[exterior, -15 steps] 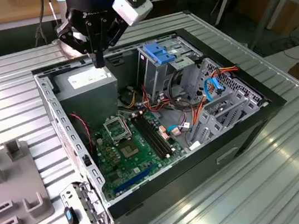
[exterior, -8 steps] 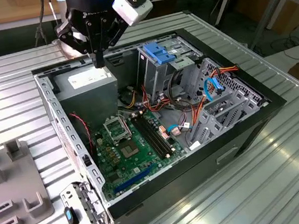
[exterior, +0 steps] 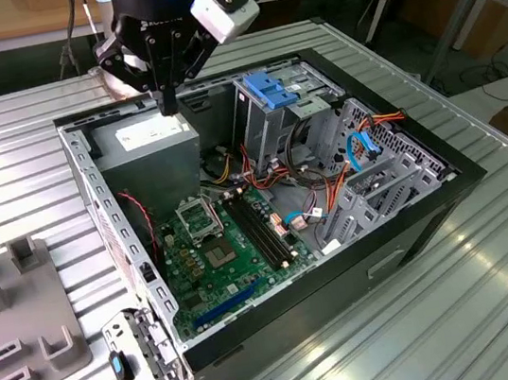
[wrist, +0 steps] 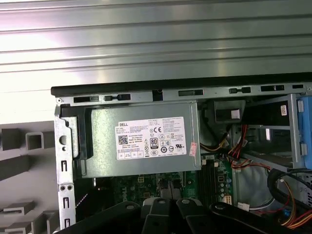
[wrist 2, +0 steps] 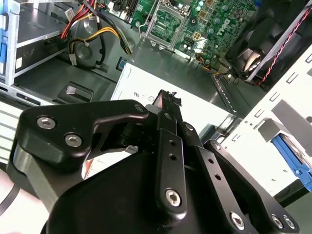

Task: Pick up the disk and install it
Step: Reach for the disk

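Note:
My gripper (exterior: 168,105) hangs just above the grey power-supply box (exterior: 147,148) in the far corner of the open computer case (exterior: 412,224). Its black fingers (wrist 2: 168,105) are pressed together with nothing between them. Their tips hover over the box's white label (wrist: 150,138). The disk is in the grey fixture at the right edge of the second wrist view. The metal drive cage with a blue top latch (exterior: 267,88) stands toward the exterior view's right of the gripper. A blue plastic strip (wrist 2: 292,163) lies beside the perforated case wall in the second wrist view; it belongs to the disk's caddy.
The green motherboard (exterior: 225,252) fills the case floor, with red, yellow and orange cables (exterior: 330,188) around the cage. A black fan (wrist 2: 265,39) sits on the case wall. A grey fixture (exterior: 14,312) stands on the ribbed metal table (exterior: 498,287) at the exterior view's left.

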Tool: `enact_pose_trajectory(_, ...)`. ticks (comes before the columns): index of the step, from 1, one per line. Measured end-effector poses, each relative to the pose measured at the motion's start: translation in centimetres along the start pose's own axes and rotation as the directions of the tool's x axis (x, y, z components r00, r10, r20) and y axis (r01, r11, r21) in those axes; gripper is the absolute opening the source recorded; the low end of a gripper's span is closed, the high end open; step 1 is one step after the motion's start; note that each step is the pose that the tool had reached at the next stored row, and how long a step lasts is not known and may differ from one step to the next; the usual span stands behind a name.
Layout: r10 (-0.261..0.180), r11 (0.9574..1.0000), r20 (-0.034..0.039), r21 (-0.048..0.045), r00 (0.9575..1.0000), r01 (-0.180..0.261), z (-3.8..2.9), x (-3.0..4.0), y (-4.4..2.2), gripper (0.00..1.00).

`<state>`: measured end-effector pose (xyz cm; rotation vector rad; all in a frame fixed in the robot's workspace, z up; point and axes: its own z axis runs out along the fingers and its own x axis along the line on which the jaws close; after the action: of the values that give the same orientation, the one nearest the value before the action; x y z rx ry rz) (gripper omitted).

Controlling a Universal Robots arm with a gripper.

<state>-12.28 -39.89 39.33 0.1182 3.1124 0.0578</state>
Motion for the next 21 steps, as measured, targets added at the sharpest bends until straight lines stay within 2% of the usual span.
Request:
enact_pose_trajectory(4,0.002,1.0,0.0,0.0001,1.0,-0.002,-0.03,1.18,-0.09,0.11)
enact_pose_trajectory(11,0.009,1.0,0.0003,0.0002,1.0,-0.009,-0.09,3.85,-0.3,0.11)
enact_pose_trajectory(13,0.011,0.9999,0.0004,0.0003,0.9999,-0.011,-0.1,4.35,-0.33,0.11)
enact_pose_trajectory(16,0.015,0.9999,0.0006,0.0004,0.9999,-0.015,-0.14,5.77,-0.44,0.11)
enact_pose_trajectory(21,0.02,0.9998,0.0007,0.0005,0.9998,-0.02,-0.18,7.49,-0.57,0.11)
